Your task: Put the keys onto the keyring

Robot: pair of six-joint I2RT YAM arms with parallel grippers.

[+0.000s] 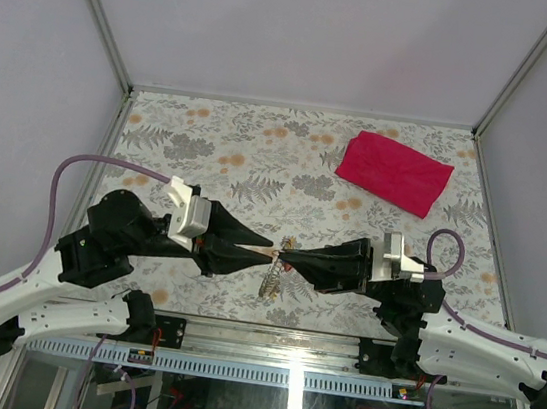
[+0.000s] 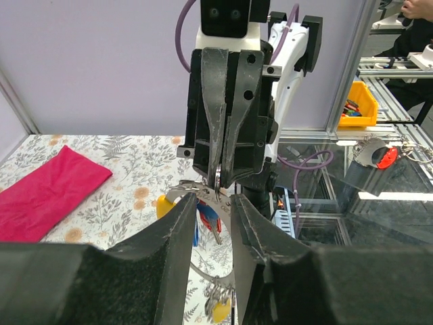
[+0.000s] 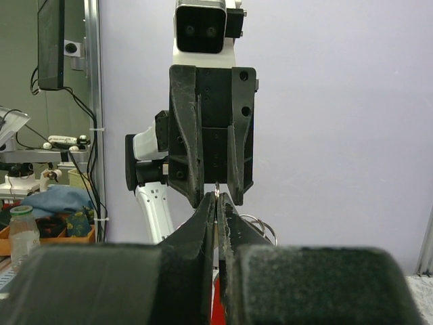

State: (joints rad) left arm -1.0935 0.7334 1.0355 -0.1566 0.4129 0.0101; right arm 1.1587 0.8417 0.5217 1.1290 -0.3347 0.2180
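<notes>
The keyring [image 1: 272, 280] hangs between both grippers over the table's near middle, its short strand dangling. In the left wrist view its wide silvery band [image 2: 219, 206] spans my left gripper [image 2: 213, 203], which is closing on it. Yellow tags [image 2: 220, 311] hang below. My right gripper [image 2: 218, 181] faces it tip to tip. It is shut on a thin metal piece, with a red-tagged key [image 2: 216, 234] and a blue tag hanging underneath. In the right wrist view the right gripper [image 3: 216, 203] pinches that sliver, and small rings [image 3: 258, 224] show beside its fingers. From above, left gripper [image 1: 272, 251] and right gripper [image 1: 286, 259] nearly touch.
A red cloth [image 1: 394, 172] lies at the back right of the floral table [image 1: 211, 146]. The metal rail of the front edge [image 1: 266, 340] runs just below the grippers. Off the table, a yellow bin [image 2: 358, 101] sits on a rack.
</notes>
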